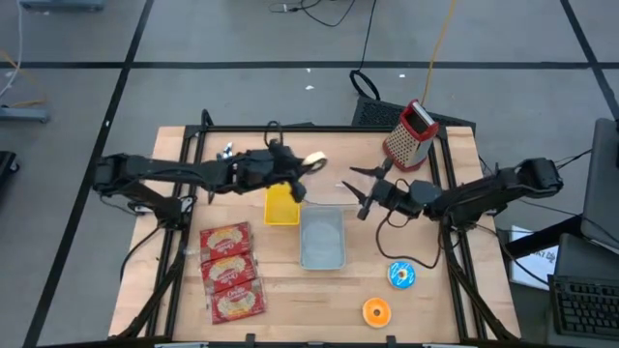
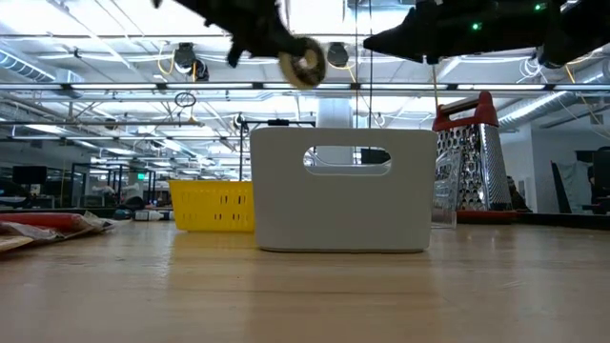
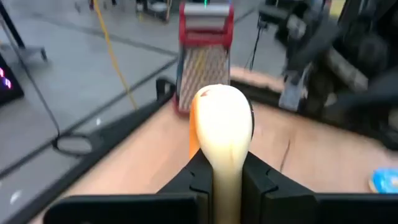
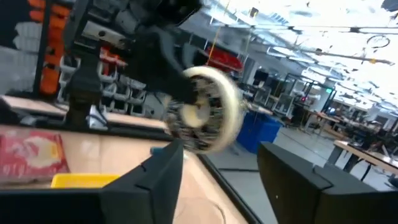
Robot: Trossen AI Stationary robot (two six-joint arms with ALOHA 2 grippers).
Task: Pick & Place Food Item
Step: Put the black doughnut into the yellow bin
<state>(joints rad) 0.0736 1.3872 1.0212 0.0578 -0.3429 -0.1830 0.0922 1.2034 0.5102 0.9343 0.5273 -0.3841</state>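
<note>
The left tool (image 1: 308, 166) is clenched on a pale round food item, a doughnut-shaped ring (image 1: 313, 160), and holds it in the air above the bench (image 1: 290, 295), over the far side between the yellow basket (image 1: 281, 205) and the grey bin (image 1: 321, 235). In the low view the ring (image 2: 305, 62) hangs high above the grey bin (image 2: 341, 191), clear of it. The left wrist view shows the ring (image 3: 221, 124) edge-on, pinched between the two dark fingers (image 3: 193, 177). The right tool (image 1: 360, 191) is released, its jaws standing apart, just beside the far right corner of the grey bin and near the ring but not touching it; in its wrist view the ring (image 4: 208, 118) sits beyond the spread fingers (image 4: 158, 177). A red-handled grater (image 1: 410, 135) stands at the far right of the bench. Three red packets (image 1: 230, 271) lie in a row at the near left, and two small round items, one blue (image 1: 401, 275) and one orange (image 1: 376, 311), lie at the near right.
</note>
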